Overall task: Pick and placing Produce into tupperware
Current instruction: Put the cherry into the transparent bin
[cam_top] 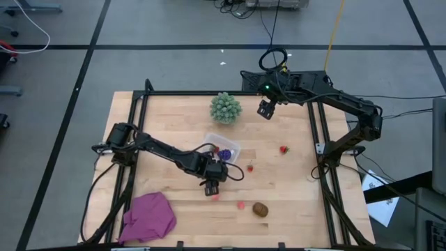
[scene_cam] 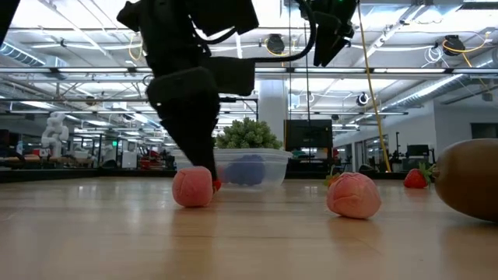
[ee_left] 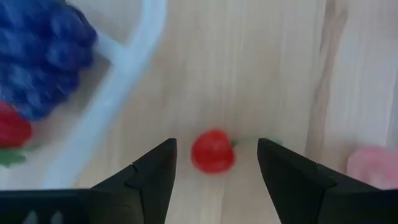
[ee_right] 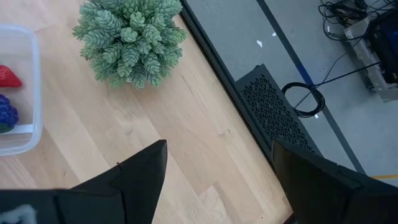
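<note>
Purple grapes (cam_top: 224,153) and one red berry sit in the tupperware (cam_top: 232,145) at centre; left gripper (cam_top: 213,187), jaws spread, hovers low over a small red berry (cam_top: 216,197); right gripper (cam_top: 265,109) waits open, several pieces remain

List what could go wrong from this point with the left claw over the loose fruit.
1. The left claw is open around a small round red berry; closing off-centre could squirt it away across the wood.
2. The clear tupperware sits close beside that claw, already holding purple grapes and a strawberry; a sideways swing could knock it.
3. A pink berry lies right by the left claw and may get nudged.
The right claw waits open near the green spiky ball.
</note>
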You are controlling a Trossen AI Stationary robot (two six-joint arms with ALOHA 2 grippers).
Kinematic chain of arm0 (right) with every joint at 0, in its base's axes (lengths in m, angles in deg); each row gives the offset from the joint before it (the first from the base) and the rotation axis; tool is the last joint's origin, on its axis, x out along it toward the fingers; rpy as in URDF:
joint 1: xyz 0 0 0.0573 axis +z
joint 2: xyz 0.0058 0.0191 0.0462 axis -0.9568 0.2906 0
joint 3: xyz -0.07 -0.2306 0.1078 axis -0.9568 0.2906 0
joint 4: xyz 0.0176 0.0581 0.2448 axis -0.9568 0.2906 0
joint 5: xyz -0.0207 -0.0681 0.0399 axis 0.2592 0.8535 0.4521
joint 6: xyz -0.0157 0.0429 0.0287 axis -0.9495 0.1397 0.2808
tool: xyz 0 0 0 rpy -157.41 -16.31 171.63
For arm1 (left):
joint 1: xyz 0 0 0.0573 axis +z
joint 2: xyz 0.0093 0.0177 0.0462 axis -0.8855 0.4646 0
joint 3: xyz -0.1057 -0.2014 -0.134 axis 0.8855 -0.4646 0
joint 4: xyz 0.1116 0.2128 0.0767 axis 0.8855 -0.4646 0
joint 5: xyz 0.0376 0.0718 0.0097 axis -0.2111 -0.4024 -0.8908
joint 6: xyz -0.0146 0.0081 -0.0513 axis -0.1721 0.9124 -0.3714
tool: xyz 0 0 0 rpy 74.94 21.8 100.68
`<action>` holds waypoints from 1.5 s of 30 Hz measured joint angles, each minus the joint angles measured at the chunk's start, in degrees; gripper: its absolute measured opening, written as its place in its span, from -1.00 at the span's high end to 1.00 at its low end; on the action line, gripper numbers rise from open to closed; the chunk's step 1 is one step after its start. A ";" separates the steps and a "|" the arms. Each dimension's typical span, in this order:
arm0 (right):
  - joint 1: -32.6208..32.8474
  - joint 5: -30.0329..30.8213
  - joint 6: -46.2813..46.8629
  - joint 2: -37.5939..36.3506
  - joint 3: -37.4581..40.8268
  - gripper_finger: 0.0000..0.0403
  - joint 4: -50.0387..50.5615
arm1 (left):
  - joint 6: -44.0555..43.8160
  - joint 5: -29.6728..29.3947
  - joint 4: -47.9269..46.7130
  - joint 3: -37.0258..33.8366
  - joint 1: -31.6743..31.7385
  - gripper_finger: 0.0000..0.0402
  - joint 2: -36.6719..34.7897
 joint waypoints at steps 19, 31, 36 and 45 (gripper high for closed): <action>0.00 0.00 0.00 0.00 0.00 -0.40 -0.90 | -0.13 0.65 1.02 -0.01 -0.11 -0.14 2.19; 0.00 0.00 0.02 0.00 0.00 -0.40 -0.96 | -1.69 0.48 -2.10 0.06 -0.11 -0.14 2.11; 0.00 0.00 0.00 0.00 0.00 -0.40 -0.96 | -2.85 0.44 -3.18 0.04 -0.16 -0.14 1.63; 0.00 0.00 0.70 0.00 0.00 -0.40 -0.90 | -6.28 -0.45 -5.86 -0.03 -0.45 -0.14 1.28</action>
